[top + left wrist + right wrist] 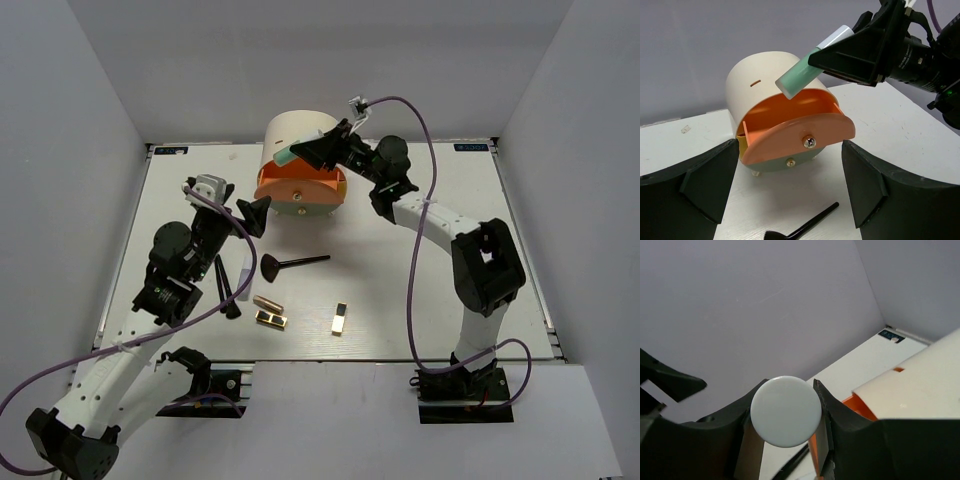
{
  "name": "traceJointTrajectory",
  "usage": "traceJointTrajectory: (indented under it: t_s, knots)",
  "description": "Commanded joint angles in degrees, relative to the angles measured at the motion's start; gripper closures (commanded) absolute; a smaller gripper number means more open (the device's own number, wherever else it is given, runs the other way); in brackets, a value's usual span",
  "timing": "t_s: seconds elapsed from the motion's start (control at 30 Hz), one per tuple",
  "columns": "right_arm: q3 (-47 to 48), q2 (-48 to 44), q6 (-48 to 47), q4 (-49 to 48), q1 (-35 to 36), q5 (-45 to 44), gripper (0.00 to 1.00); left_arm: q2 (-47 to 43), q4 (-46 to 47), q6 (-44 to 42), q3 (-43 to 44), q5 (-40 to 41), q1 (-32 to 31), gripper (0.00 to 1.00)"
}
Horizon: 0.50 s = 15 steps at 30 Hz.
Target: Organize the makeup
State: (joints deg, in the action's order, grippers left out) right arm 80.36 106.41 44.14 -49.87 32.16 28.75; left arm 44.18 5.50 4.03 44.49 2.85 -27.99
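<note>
My right gripper [312, 150] is shut on the mint-green bottle [285, 157], which tilts down with its lower end over the open orange drawer [300, 188] of the cream box [298, 135]. In the left wrist view the bottle [799, 76] shows its white cap uppermost. The right wrist view looks onto that round cap [785, 411], with a finger on each side. My left gripper [256, 215] hangs open in front of the drawer [800, 131], holding nothing. On the table lie a fan brush [292, 264], black brushes [226, 288], a copper lipstick [266, 302] and two gold-and-black cases [271, 319] [341, 320].
The cream box stands at the back middle of the white table [450, 280], with grey walls close on three sides. A green-fronted lower drawer [785, 162] sits shut under the orange one. The fan brush [802, 226] lies far below and to the right of my left fingers.
</note>
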Motion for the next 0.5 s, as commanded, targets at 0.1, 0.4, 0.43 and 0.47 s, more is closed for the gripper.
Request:
traceJointTrajectory:
  t_s: [0.1, 0.4, 0.43, 0.47]
  knots:
    - [1.0, 1.4, -18.5, -13.2, 0.1, 5.3, 1.0, -1.2, -1.0, 0.7, -0.5, 0.8, -0.2, 0.06]
    - [4.6, 4.9, -27.2, -14.8, -0.4, 15.8, 1.0, -0.7, -0.9, 1.0, -0.5, 0.9, -0.2, 0.06]
    - [4.9, 5.2, -28.2, -15.3, -0.3, 18.0, 1.0, -0.7, -0.9, 1.1, -0.5, 0.9, -0.2, 0.06]
    - [5.1, 5.6, -28.9, -15.4, -0.3, 18.8, 1.0, -0.7, -0.9, 1.2, -0.5, 0.8, -0.2, 0.06]
